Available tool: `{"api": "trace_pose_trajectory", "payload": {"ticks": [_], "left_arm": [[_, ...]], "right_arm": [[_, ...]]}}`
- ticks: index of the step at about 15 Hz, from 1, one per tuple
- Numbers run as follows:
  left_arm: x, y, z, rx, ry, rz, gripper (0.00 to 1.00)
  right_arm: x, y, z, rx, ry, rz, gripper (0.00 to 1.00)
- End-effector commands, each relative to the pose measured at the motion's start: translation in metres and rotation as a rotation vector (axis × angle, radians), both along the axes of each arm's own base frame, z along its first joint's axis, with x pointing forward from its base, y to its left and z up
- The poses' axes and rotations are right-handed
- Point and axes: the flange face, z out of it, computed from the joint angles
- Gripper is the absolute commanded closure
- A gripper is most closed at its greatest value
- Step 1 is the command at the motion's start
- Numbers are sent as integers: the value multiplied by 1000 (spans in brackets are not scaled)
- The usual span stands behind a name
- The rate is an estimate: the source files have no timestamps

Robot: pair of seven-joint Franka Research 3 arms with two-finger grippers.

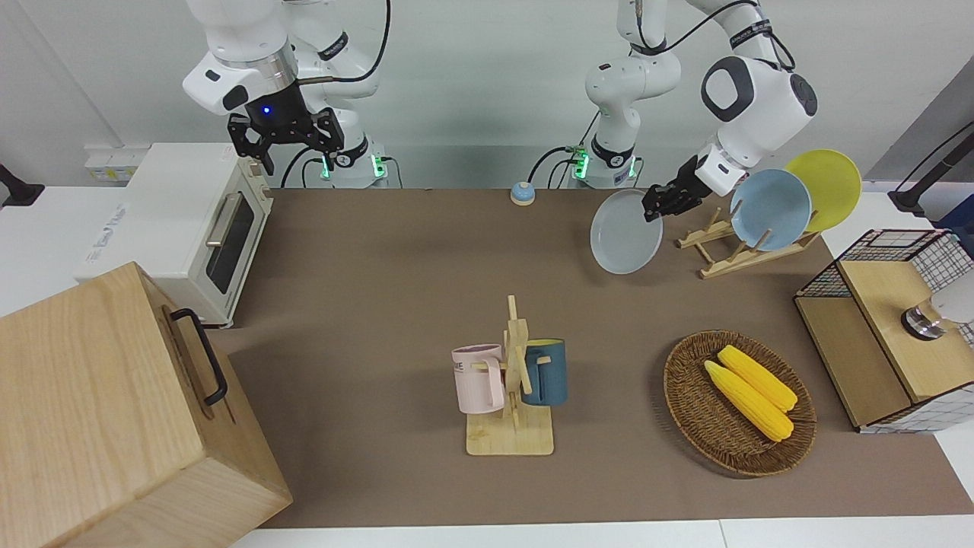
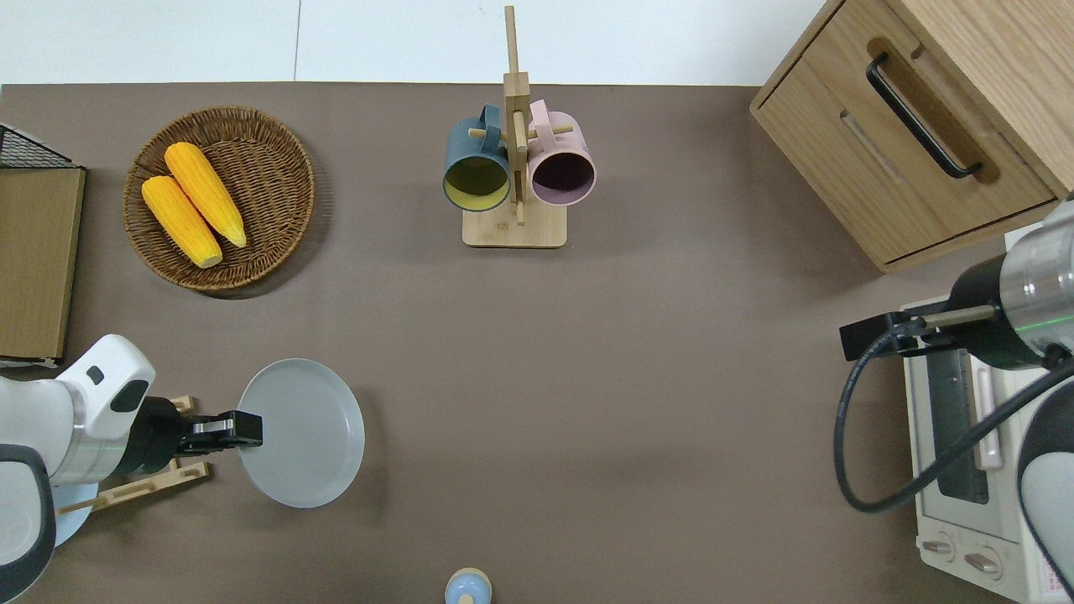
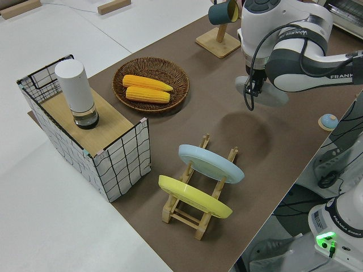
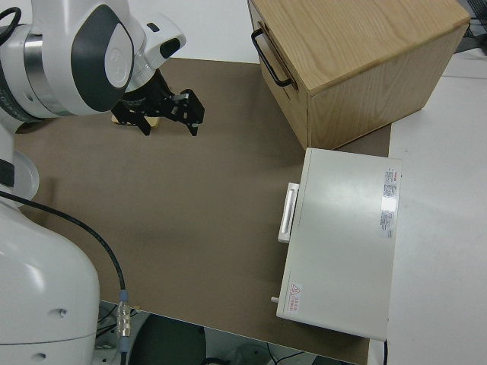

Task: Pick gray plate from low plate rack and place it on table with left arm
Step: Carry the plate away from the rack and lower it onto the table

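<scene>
Left pincer (image 2: 243, 429) grips the gray plate (image 2: 306, 445) by its rim, low left of the overhead frame, clear of the rack (image 1: 723, 251). Lifting out is done; lowering onto the desk (image 2: 587, 377) and letting go remain. Right arm is parked.

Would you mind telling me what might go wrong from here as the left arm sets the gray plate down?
The left gripper holds the gray plate only by its rim, tilted and off the table, so it might slip or pivot. Released while still tilted, it could drop on its edge and roll. The low plate rack, holding the light blue plate and yellow plate, stands close by; the arm could brush it.
</scene>
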Motion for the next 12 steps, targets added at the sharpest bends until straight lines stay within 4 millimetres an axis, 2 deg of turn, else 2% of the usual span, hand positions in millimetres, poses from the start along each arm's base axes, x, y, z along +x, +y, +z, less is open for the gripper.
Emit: {"api": "trace_pose_trajectory", "payload": {"ticks": [1,4,12], "left_arm": [[-13,0,-35,-34,-48,-28,1000],[-14,0,-42,-36,-44,-33,1000],[-15,1,-85,-30,-37,-80,1000]], "right_arm": [[-2,-1,3,9,7,-2,11],[-2,-1,3,9,7,-3,11],[-2,-1,3,9,7,-3,11]]}}
